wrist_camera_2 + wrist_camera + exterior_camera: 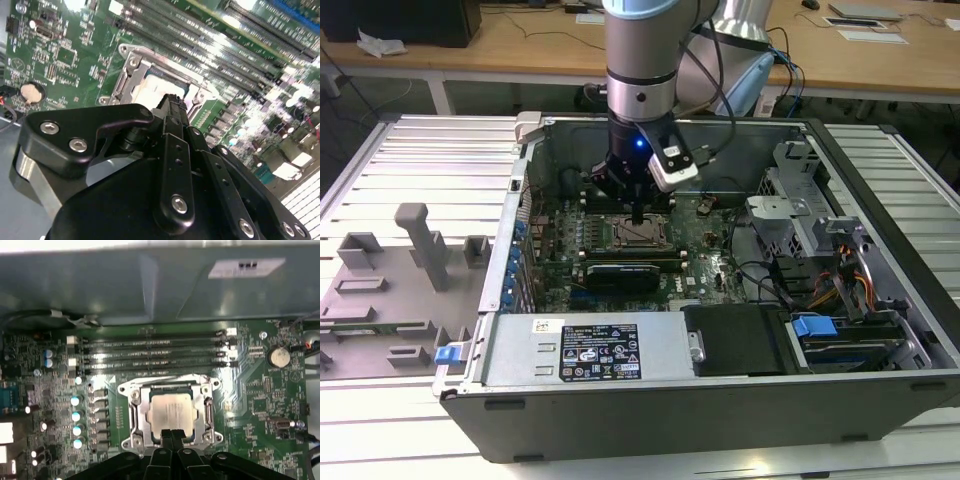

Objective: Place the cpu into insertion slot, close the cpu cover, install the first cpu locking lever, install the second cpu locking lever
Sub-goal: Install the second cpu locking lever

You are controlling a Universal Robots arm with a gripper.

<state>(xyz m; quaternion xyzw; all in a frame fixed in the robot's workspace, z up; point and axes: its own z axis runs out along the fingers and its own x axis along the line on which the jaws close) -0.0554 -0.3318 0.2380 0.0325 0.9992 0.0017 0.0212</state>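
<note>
Cpu (170, 412) sits flat in the socket on the green motherboard (260, 390), its silvery-beige top plain in the first wrist view, with the cpu cover (170, 390) lying as a metal frame around its edges. Largest of all is the open computer case (720, 400), resting on the ribbed metal surface (410, 150); the exterior view alone takes it in whole, with the robot arm (640, 70) reaching down into it from above. A grey fixture plate (390, 290) with upright blocks lies on the surface at the exterior view's left. The same view has a long black card (620, 272) just beside the socket and a blue clip (813, 325) toward the exterior view's right.

The first wrist view adds the row of memory slots (155, 352) beside the socket and a round coin battery (279, 357); the second wrist view catches that battery too, plus the cover's corner screws.

The end effector (171, 436) hovers just over the chip's near edge, its black fingers pressed together with nothing between them. In the second wrist view its own body hides most of the chip. Whether the tips touch the chip cannot be told, and the locking levers are hard to make out.
</note>
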